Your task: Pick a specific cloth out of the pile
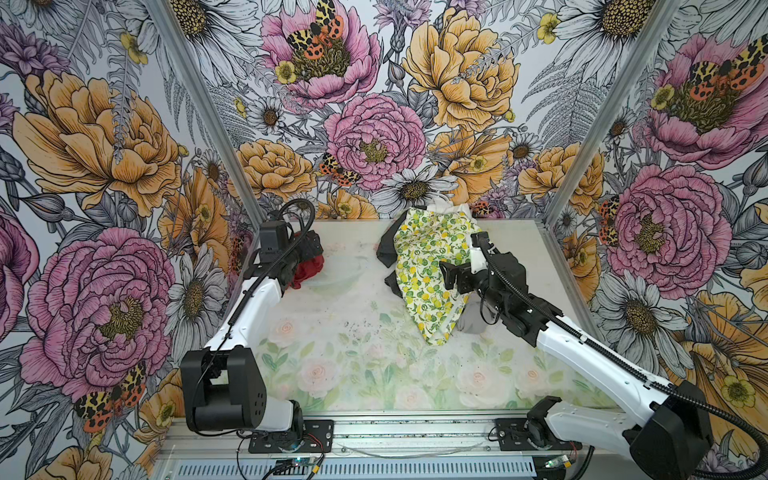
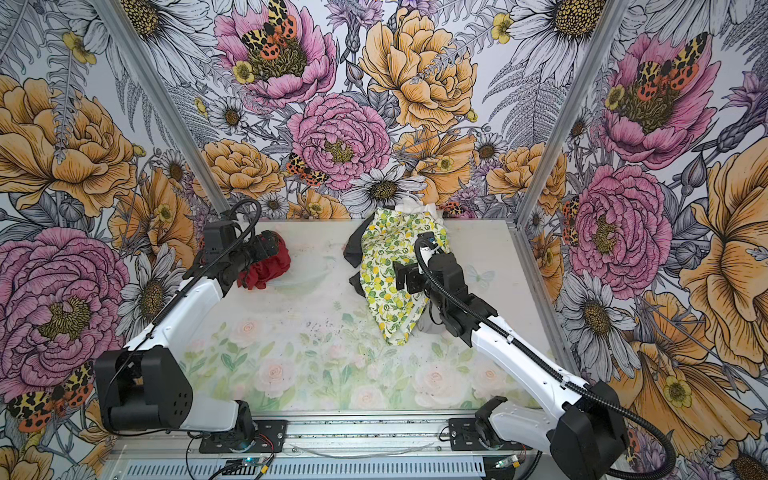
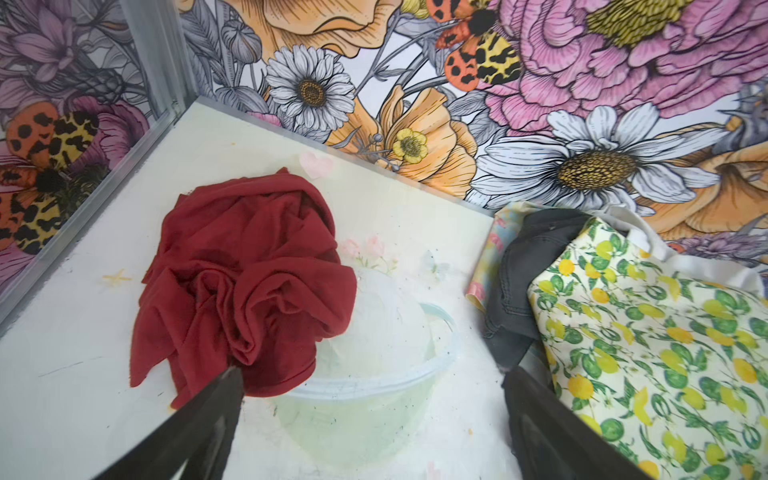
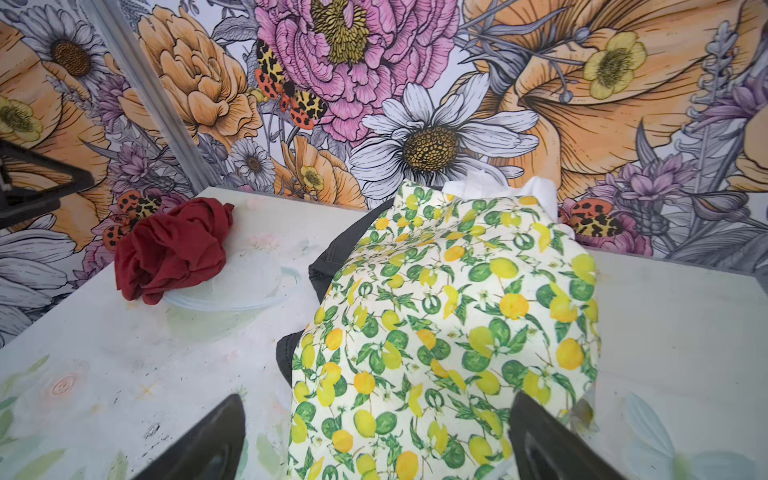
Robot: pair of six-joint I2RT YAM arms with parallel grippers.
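The cloth (image 3: 241,282), plain deep red and crumpled, lies apart from the pile at the back left of the table, and shows in both top views (image 1: 309,270) (image 2: 268,266). Part of it lies over a bowl printed on the table top. My left gripper (image 3: 374,376) hangs open high over the table by the cloth, holding nothing; both fingertips are well above the cloth. The pile (image 1: 428,266) sits back right, topped by the lemon-print fabric (image 4: 449,311). My right gripper (image 4: 378,399) is open well above that print, and grips nothing.
A dark grey piece (image 3: 515,282) sticks out from under the lemon print on its left. A light grey piece (image 1: 471,322) shows under the right arm and a white piece (image 4: 536,191) at the back. Floral walls enclose the table on three sides.
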